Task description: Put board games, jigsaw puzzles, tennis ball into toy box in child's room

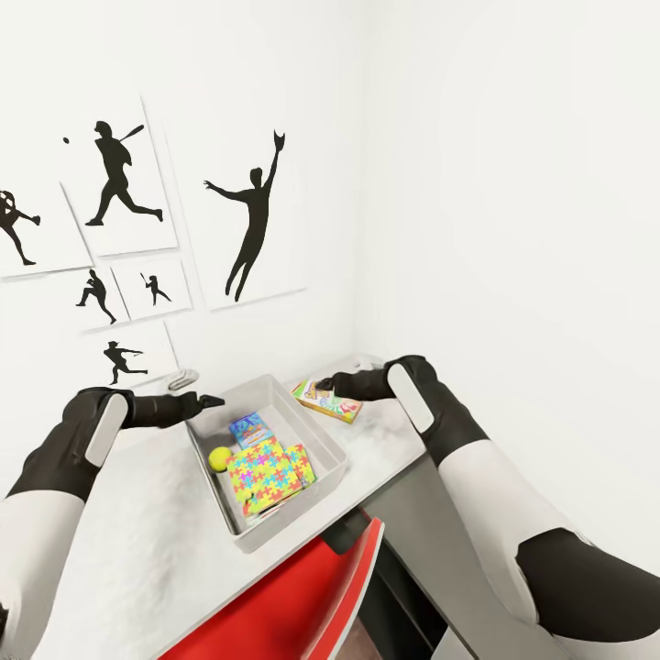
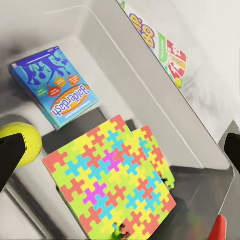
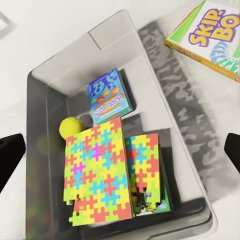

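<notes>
The light grey toy box [image 1: 295, 519] stands on the table [image 1: 128, 532]. Inside lie a blue board game [image 1: 249, 427], the tennis ball [image 1: 220, 457] and two jigsaw puzzles [image 1: 268, 473] overlapping each other. A printed box edge [image 3: 150, 202] peeks out under the puzzles. Another board game [image 1: 327, 401], lettered Skip-Bo, lies on the table just outside the box's far right rim. My left gripper [image 1: 207, 401] hovers open at the box's left rim, with nothing in it. Beside the Skip-Bo box, my right gripper [image 1: 324, 385] is open and empty too.
A red chair [image 1: 293, 596] is tucked under the table's near edge. White walls close the corner behind the table, with black baseball silhouettes [image 1: 252, 220] on the left one. A small grey object [image 1: 183, 378] lies at the back of the table.
</notes>
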Robot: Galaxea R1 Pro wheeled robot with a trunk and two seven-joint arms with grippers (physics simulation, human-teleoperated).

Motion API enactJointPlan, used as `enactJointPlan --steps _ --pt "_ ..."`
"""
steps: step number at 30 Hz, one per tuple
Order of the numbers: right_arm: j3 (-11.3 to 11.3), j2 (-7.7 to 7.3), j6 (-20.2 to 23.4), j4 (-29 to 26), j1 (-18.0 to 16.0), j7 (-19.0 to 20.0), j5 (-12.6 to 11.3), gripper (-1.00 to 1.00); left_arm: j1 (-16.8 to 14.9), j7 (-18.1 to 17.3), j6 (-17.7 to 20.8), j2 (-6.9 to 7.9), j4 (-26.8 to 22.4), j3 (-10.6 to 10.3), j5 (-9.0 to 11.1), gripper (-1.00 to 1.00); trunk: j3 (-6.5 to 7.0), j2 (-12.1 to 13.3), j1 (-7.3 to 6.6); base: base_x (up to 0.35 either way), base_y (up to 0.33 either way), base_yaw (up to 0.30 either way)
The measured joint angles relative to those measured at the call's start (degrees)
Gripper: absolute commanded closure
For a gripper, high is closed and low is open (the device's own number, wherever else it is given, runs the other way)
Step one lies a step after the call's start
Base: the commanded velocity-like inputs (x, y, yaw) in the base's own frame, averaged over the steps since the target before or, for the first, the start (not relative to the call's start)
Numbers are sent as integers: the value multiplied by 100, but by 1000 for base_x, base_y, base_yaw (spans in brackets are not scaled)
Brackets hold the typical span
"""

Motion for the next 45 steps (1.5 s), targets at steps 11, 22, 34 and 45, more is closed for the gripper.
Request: enactJointPlan --steps 11,22,34,45 --pt "3 37 305 -324 1 -94 11 -100 -108 90 1 30 93 -36 -5 -100 -54 1 0 0 0 0" --pt "-10 63 336 -122 0 -361 32 -100 -241 108 1 56 73 -36 -4 -100 -140 1 0 0 0 0" --pt "-11 60 338 -71 0 -392 34 -100 -368 91 -1 286 -122 12 66 -100 -237 0 0 0 0 0" --pt "-11 49 330 -61 0 -393 34 -100 -374 69 0 752 -370 -17 517 -100 -326 0 0 0 0 0"
